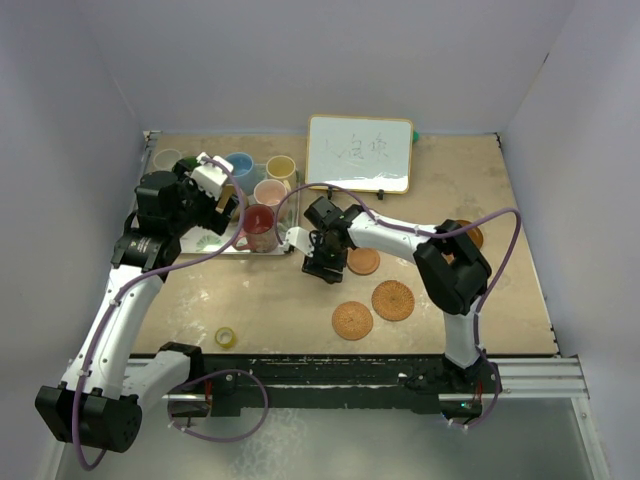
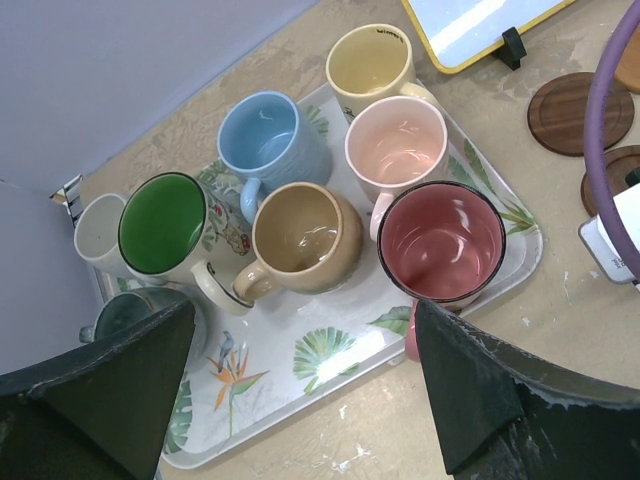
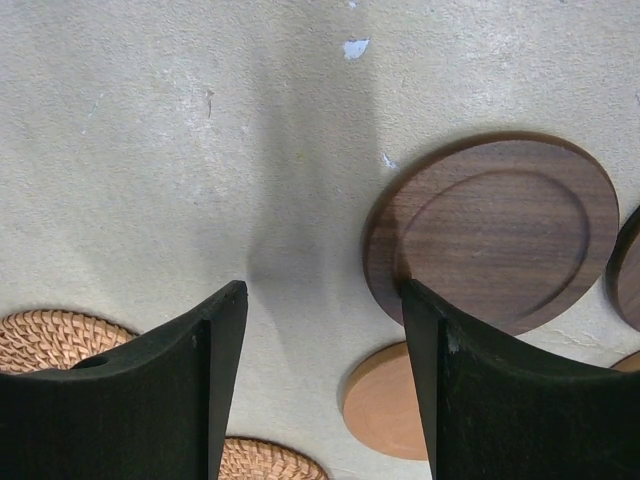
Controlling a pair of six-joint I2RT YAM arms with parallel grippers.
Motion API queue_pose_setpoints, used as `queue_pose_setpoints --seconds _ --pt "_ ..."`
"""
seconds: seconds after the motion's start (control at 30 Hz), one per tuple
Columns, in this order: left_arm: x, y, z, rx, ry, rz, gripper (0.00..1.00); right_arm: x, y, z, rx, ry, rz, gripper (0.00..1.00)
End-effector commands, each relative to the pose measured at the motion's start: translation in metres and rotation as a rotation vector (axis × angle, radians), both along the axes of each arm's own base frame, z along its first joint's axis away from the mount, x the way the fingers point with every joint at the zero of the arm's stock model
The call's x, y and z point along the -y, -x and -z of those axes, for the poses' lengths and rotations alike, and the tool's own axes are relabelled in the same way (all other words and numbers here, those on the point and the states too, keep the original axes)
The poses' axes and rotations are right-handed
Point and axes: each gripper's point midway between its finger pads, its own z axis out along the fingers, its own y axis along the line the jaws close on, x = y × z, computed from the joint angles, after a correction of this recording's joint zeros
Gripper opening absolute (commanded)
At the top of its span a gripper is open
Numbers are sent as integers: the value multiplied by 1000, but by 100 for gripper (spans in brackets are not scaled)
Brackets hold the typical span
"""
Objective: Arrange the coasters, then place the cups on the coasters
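Note:
Several cups stand on the leaf-patterned tray [image 2: 330,375]: yellow [image 2: 370,62], light blue [image 2: 265,135], pink [image 2: 396,145], tan [image 2: 300,235], red [image 2: 440,240], green-lined [image 2: 165,225], white [image 2: 98,232] and grey [image 2: 140,312]. My left gripper [image 2: 305,312] hangs open above the tray's near edge, holding nothing. My right gripper [image 3: 322,292] is open over bare table, its right finger next to a dark wood coaster [image 3: 500,230]. A light wood coaster [image 3: 385,400] and woven coasters [image 3: 50,335] lie near it. Two woven coasters [image 1: 393,300] show in the top view.
A whiteboard [image 1: 360,152] stands at the back. A small yellow tape roll [image 1: 226,337] lies near the front left. Two dark wood coasters [image 2: 580,110] sit right of the tray. A purple cable [image 2: 600,150] loops past them. Walls close in the table's sides.

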Motion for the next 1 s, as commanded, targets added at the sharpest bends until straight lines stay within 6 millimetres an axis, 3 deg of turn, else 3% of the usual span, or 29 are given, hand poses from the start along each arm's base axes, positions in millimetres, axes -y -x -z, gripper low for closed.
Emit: queue_pose_setpoints --seconds 0.0,0.37,0.97 --pt "1 -1 -15 57 17 11 88 13 26 2 -94 32 -21 65" --pt "2 0 -13 51 18 21 88 21 30 -10 -97 56 -40 64" --pt "3 1 -12 49 13 31 88 34 -7 -7 0 128 50 64"
